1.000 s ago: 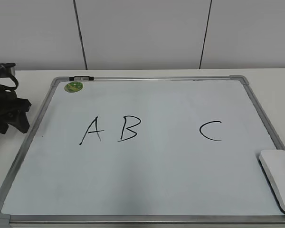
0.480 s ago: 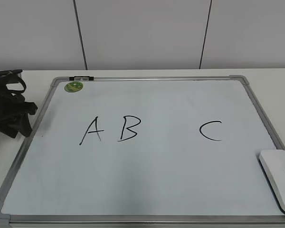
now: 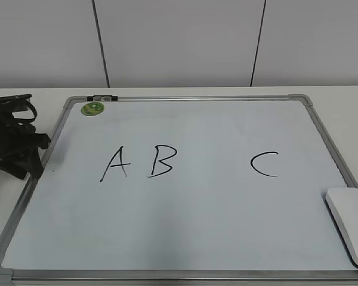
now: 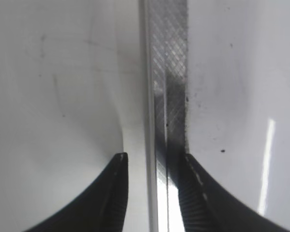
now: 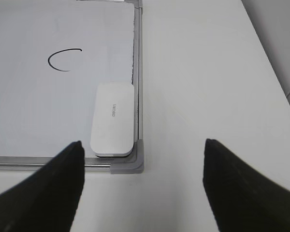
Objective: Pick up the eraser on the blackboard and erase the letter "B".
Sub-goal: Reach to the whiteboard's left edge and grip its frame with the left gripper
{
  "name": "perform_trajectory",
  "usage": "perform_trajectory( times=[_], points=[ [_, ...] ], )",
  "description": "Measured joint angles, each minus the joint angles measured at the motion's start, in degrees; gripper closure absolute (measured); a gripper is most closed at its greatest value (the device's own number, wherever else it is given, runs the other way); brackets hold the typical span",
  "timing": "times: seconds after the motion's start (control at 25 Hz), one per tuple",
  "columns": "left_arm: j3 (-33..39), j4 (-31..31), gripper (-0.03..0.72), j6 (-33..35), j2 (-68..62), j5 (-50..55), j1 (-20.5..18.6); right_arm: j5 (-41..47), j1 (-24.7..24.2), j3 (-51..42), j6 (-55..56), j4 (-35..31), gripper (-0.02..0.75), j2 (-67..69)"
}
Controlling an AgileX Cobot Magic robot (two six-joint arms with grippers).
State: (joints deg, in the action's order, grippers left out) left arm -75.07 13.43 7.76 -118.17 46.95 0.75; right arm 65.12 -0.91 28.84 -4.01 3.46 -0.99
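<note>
My right gripper [image 5: 142, 186] is wide open and holds nothing. The eraser [image 5: 113, 119] lies flat in the near right corner of the blackboard [image 3: 185, 244], well apart from the letter "B" [image 3: 162, 161]. My left gripper [image 4: 152, 188] is partly open over the board's left frame, perhaps to steady it.

A white table [image 3: 346, 107] fills the lower part of the exterior view, its matte top evenly lit with only soft shadows. Behind it stands a pale grey wall [image 3: 179, 42] of flat panels, split by two thin dark vertical seams [image 3: 101, 44]. In the right wrist view the table edge meets grey floor [image 5: 280, 29] at the far right
</note>
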Motion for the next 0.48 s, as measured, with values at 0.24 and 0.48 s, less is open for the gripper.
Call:
perform_trajectory(
  times=[0.24, 0.48],
  points=[
    [0.0, 0.4, 0.545, 0.1, 0.0, 0.0, 0.0, 0.0, 0.0, 0.0, 0.0, 0.0, 0.151, 0.0],
    [-0.1, 1.0, 0.676, 0.1, 0.0, 0.1, 0.0, 0.0, 0.0, 0.0, 0.0, 0.0, 0.152, 0.0]
  ],
)
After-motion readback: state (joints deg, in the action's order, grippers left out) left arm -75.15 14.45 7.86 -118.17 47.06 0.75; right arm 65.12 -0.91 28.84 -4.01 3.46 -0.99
